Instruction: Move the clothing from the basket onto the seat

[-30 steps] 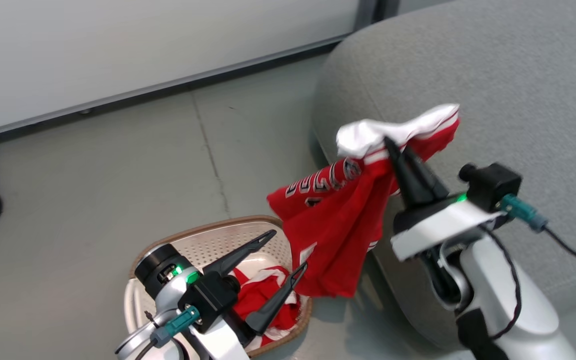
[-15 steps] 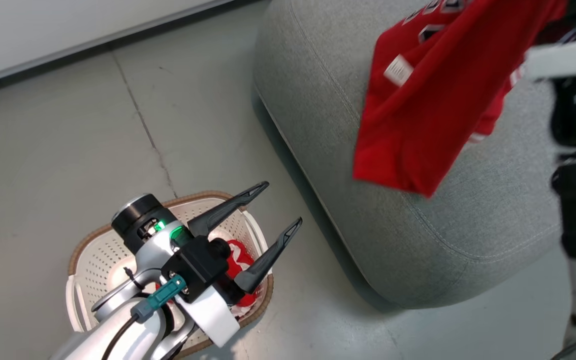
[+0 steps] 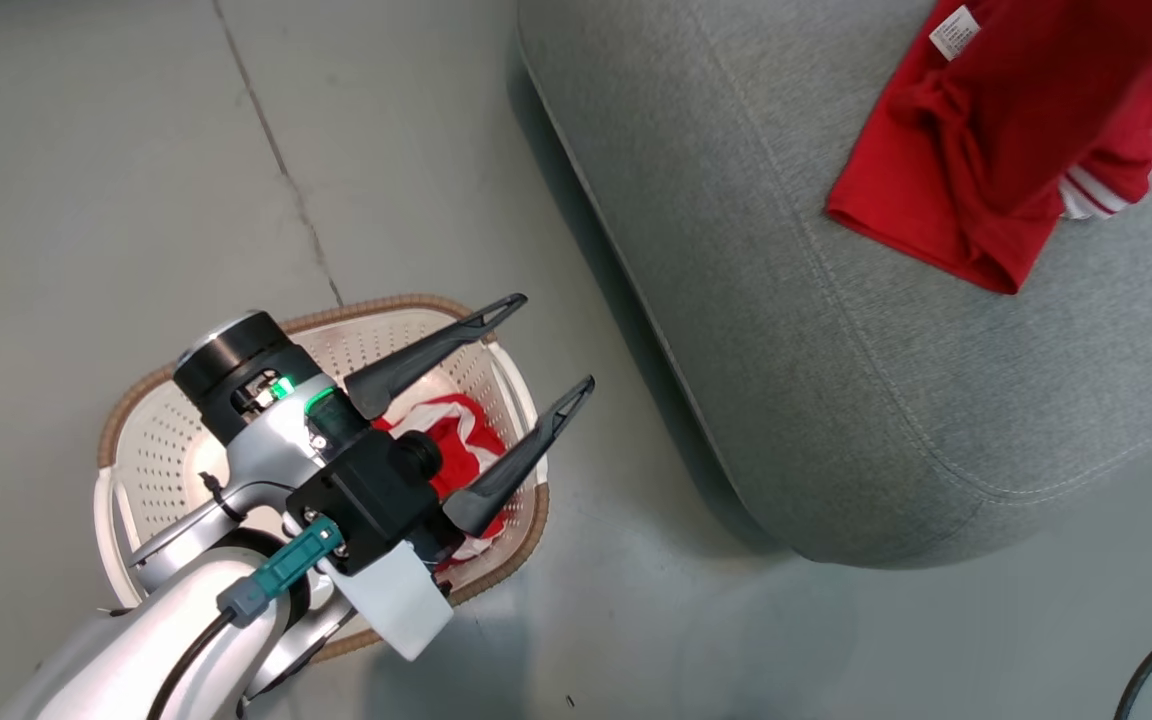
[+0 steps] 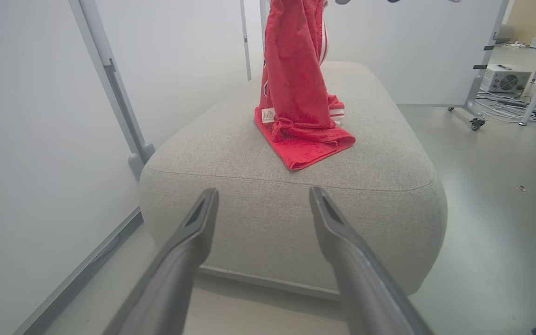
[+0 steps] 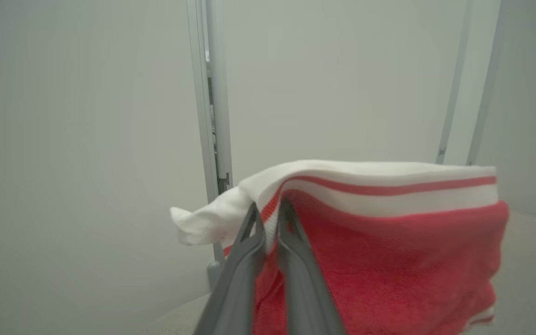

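A red jersey [image 3: 1006, 150] hangs over the grey seat [image 3: 836, 330], its lower hem lying bunched on the cushion [image 4: 303, 139]. My right gripper [image 5: 270, 209] is shut on the jersey's white and red striped trim [image 5: 379, 186]. The cream basket [image 3: 161, 440] with a brown rim stands on the floor left of the seat, and more red and white clothing [image 3: 451, 435] lies inside it. Above the basket my left gripper [image 3: 551, 345] hovers open and holds nothing; in its wrist view its fingers [image 4: 193, 232] point at the seat's end [image 4: 291, 223].
Grey floor [image 3: 136, 180] surrounds the basket, with a crack line running toward it. White panels on metal posts [image 4: 110, 79] stand left of the seat. A wheeled frame, cables and a white box [image 4: 500, 79] lie at the far right of the room.
The head camera has tilted down and turned. The right gripper has carried the jersey from beside the basket out over the seat, and its hem now rests on the cushion. The left gripper stays open.
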{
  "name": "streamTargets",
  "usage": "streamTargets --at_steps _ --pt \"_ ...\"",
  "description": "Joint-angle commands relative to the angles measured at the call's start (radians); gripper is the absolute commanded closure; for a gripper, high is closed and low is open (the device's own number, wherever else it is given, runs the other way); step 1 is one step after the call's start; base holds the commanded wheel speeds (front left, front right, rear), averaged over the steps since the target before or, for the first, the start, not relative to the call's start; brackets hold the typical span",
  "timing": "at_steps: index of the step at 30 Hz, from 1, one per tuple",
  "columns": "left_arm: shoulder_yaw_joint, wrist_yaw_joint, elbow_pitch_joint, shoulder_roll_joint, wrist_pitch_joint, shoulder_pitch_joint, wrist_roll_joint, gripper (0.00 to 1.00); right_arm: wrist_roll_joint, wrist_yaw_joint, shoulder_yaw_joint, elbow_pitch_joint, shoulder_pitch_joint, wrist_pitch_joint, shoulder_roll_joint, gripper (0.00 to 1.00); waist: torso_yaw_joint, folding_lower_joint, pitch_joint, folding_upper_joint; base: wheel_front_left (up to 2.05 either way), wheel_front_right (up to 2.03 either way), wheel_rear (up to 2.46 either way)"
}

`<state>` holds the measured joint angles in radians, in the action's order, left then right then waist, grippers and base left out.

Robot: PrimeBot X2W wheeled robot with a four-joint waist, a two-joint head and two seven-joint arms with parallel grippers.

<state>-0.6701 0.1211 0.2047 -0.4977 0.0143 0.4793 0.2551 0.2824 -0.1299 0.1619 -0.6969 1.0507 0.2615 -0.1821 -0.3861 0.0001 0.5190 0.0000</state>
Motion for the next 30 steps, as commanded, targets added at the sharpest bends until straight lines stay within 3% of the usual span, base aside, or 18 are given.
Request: streamTargets --at_steps 1,6,12,13,14,15,21,30 --pt "0.004 0.003 0.006 -0.007 -0.001 0.015 -0.006 0.0 0.007 -0.002 0.011 -0.017 -0.022 0.003 0.004 1.0 0.01 -0.0001 0.037 0.0 0.0 0.0 0.0" --pt "-0.002 0.004 0.014 -0.02 -0.005 0.031 -0.005 0.0 0.01 -0.002 0.052 -0.13 -0.083 0.003 0.039 1.0 0.026 -0.0001 0.076 0.0 0.0 0.0 0.0" --pt "-0.009 0.005 -0.001 -0.022 0.009 0.037 0.007 0.0 0.003 -0.002 0.089 -0.151 -0.138 0.003 0.063 1.0 0.037 -0.0001 0.071 0.0 0.0 0.0 0.0" --pt "-0.01 0.004 -0.006 -0.021 0.012 0.035 0.01 0.0 0.003 -0.002 0.093 -0.143 -0.144 0.003 0.066 0.7 0.038 -0.0001 0.063 0.0 0.0 0.0 0.0" --pt "-0.012 0.003 -0.011 -0.017 0.018 0.032 0.012 0.0 -0.001 -0.002 0.097 -0.137 -0.152 0.003 0.065 0.25 0.04 -0.0001 0.055 0.0 0.0 0.0 0.0" --pt "-0.012 -0.002 -0.018 -0.012 0.024 0.027 0.014 0.0 -0.007 -0.002 0.095 -0.132 -0.162 0.003 0.064 0.0 0.042 -0.0001 0.045 0.0 0.0 0.0 0.0" --pt "-0.023 -0.03 -0.07 0.026 0.069 -0.021 0.034 0.0 -0.052 -0.001 0.084 -0.049 -0.279 0.003 0.067 0.0 0.062 -0.0001 -0.057 0.0 0.0 0.0 0.0" --pt "0.026 -0.127 -0.156 0.08 0.151 -0.133 0.107 0.0 -0.069 -0.001 0.0 0.081 -0.513 0.003 0.088 0.0 0.129 -0.0001 -0.211 0.0 0.0 0.0 0.0"
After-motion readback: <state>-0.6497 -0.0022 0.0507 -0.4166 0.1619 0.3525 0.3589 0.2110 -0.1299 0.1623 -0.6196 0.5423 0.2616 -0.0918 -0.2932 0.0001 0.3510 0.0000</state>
